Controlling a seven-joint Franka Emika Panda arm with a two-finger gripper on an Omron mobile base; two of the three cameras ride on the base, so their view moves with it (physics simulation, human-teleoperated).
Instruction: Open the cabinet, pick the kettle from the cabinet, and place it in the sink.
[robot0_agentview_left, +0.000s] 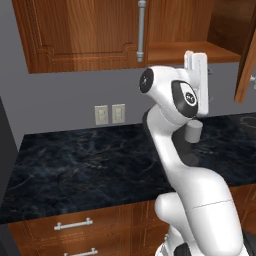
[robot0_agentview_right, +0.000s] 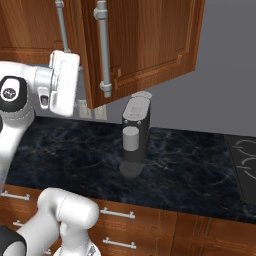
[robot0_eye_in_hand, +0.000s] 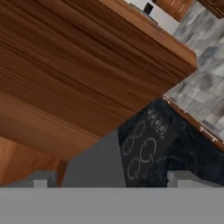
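Note:
The cabinet (robot0_agentview_left: 80, 35) hangs above the counter. Its left door is shut behind a silver bar handle (robot0_agentview_left: 141, 30). Its right door (robot0_agentview_right: 145, 40) is swung open, and the part of the bare wooden shelf (robot0_agentview_left: 200, 50) that I see holds nothing. My gripper (robot0_agentview_left: 209, 85) is raised just below the cabinet's open side, with its jaws open and nothing between them. In the hand view my gripper (robot0_eye_in_hand: 113, 179) looks along wooden panelling toward the counter. The kettle and the sink are out of view.
A grey coffee machine (robot0_agentview_right: 136, 135) stands on the black marble counter (robot0_agentview_left: 75, 160) under the open door. A cooktop (robot0_agentview_right: 242, 155) lies at the counter's right end. Wall outlets (robot0_agentview_left: 110, 114) sit on the grey wall. Wooden drawers (robot0_agentview_left: 75, 225) run below.

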